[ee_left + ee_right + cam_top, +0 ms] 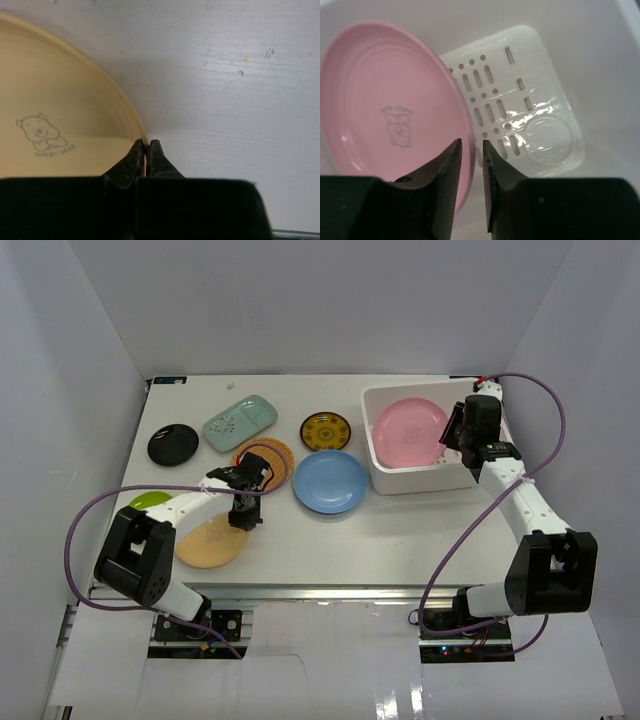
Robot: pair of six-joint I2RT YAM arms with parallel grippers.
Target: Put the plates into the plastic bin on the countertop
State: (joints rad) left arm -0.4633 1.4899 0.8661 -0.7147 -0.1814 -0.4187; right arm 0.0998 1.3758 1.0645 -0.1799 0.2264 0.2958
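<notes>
From my left feed, the left gripper [145, 144] is pinched tight on the rim of the tan plate [60, 100], which lies on the countertop [400, 530] at the front left. Further right, the blue plate [330, 482] sits just beside the bin [420, 483], and the pink plate [395, 100] lies inside it, toward its left side. The right gripper [471, 147] straddles that plate's edge with only a narrow gap, and I cannot tell whether it is actually gripping.
</notes>
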